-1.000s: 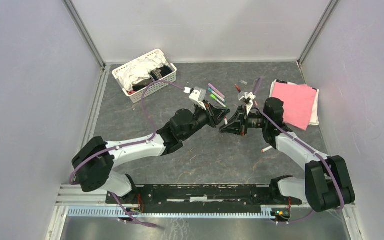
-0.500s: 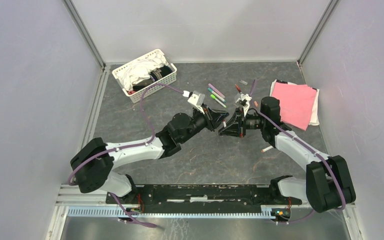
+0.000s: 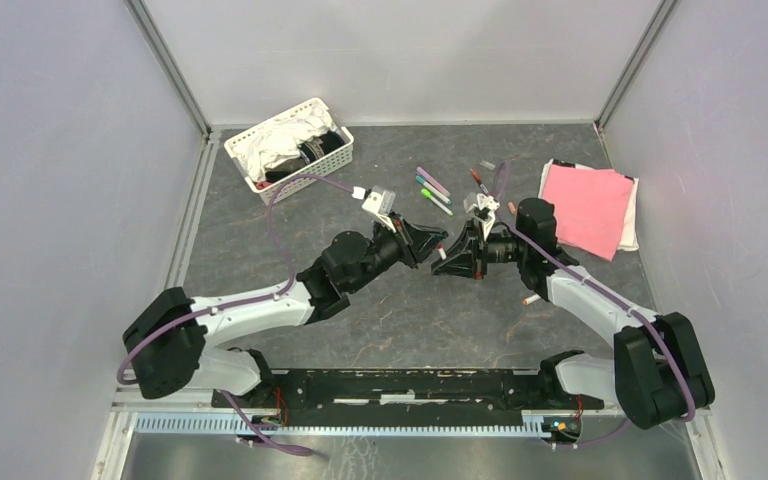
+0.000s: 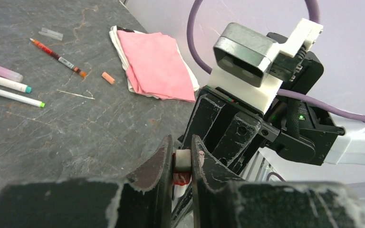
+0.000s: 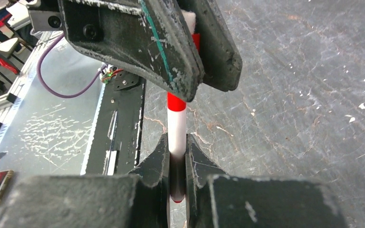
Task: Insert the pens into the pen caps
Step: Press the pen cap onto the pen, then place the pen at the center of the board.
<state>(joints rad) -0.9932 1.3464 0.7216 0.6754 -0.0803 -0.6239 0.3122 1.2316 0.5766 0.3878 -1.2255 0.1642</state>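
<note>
One pairing under way: my right gripper (image 5: 177, 149) was pinched on the barrel of the red pen (image 5: 177, 126), held in the air above the table (image 3: 410, 320). Its red end ran up between the jaws of my left gripper (image 4: 181, 153), which were pressed together on a small red-and-white piece I took for the red cap (image 4: 181, 166).
Seating: I could not tell whether the tip was home, as the jaws hid the joint.
Done so far: nothing I could vouch for. The loose brown pen was uncapped.
Left to do: by my judgement, push this one home, then the rest.
Grippers counted: two, both closed on something, tip to tip mid-table.
Basket (image 3: 248, 172): one, far left, full of white and dark things.
Cloth (image 4: 154, 61): one, pink, far right.
Pens: six as I read them.
- The red pen was in my grip.
- The purple pen (image 4: 0, 70), teal pen (image 4: 4, 81) and green pen (image 4: 12, 95) lay side by side.
- The brown pen (image 4: 57, 56) lay near them, toward the cloth.
- A pale pen (image 3: 532, 298) lay beside my right forearm.
Loose caps: two, an orange cap (image 4: 107, 78) between brown pen and cloth, and a clear tube (image 4: 51, 33) beyond the brown pen.
Sliver (image 4: 76, 94): one, near the orange cap.
</note>
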